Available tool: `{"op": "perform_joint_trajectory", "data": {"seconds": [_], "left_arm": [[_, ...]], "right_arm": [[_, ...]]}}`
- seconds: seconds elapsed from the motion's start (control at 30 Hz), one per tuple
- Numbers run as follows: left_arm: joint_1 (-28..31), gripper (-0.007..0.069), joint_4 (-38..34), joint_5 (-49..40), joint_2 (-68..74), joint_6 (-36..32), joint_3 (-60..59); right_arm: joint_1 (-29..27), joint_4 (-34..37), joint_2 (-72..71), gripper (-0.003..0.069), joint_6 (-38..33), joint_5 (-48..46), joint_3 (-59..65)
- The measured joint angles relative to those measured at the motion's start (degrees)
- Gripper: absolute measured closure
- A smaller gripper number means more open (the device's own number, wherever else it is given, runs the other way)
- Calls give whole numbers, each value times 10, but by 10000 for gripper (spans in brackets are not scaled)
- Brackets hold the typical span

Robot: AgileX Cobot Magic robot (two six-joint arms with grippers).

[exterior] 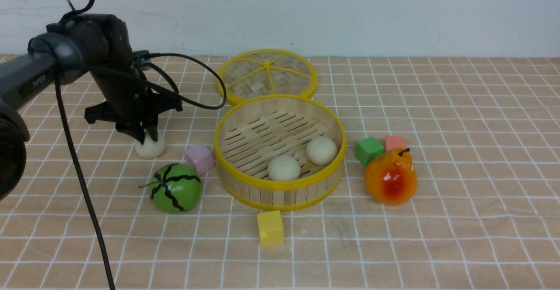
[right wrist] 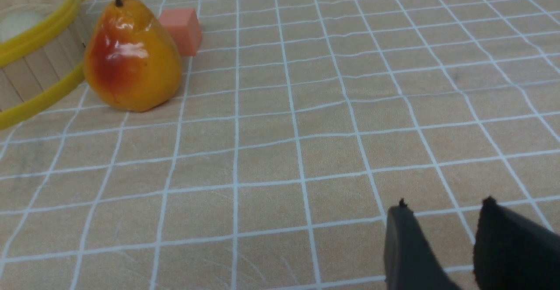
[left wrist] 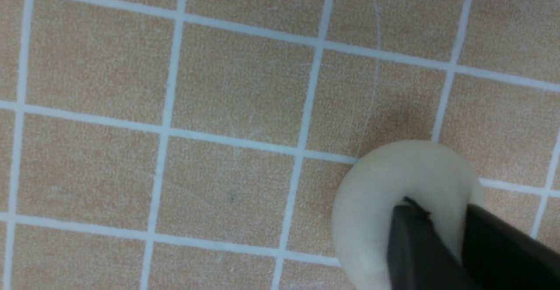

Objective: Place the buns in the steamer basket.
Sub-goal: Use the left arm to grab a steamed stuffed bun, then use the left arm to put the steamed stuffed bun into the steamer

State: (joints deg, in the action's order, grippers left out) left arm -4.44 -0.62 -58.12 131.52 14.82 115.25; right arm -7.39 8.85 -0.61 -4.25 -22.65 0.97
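The steamer basket (exterior: pixel 280 189) stands mid-table and holds two buns (exterior: pixel 284 167) (exterior: pixel 321 150). A third bun (exterior: pixel 152 148) rests on the cloth left of the basket. My left gripper (exterior: pixel 146 138) comes down on it from above. In the left wrist view the fingers (left wrist: pixel 411 242) pinch into this bun (left wrist: pixel 376 202) and dent it, so the left gripper (left wrist: pixel 442 213) is shut on it. My right gripper (right wrist: pixel 444 204) hangs low over bare cloth, a little apart and empty; it is out of the front view. The basket wall (right wrist: pixel 26 75) shows in the right wrist view.
A flat woven lid (exterior: pixel 267 76) lies behind the basket. A green watermelon ball (exterior: pixel 176 188) and a pink cube (exterior: pixel 199 158) sit just right of the held bun. A yellow cube (exterior: pixel 270 228) lies before the basket. A pear (exterior: pixel 390 177), green cube (exterior: pixel 369 150) and salmon cube (exterior: pixel 395 142) sit right.
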Motion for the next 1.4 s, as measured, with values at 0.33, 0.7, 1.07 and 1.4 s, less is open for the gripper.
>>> {"op": "perform_joint_trajectory", "data": {"seconds": [0.33, 0.7, 1.07, 1.4], "left_arm": [[-10, 633, -21, -37, -56, 0, 6], [-139, 633, -29, -42, -130, 0, 7], [-215, 629, 12, 29, -78, 45, 7], [-216, 510, 50, 45, -40, 143, 7]], "right_arm": [[0, 0, 0, 420, 0, 0, 0], [0, 0, 0, 420, 0, 0, 0], [0, 0, 0, 419, 0, 0, 0], [0, 0, 0, 419, 0, 0, 0]]}}
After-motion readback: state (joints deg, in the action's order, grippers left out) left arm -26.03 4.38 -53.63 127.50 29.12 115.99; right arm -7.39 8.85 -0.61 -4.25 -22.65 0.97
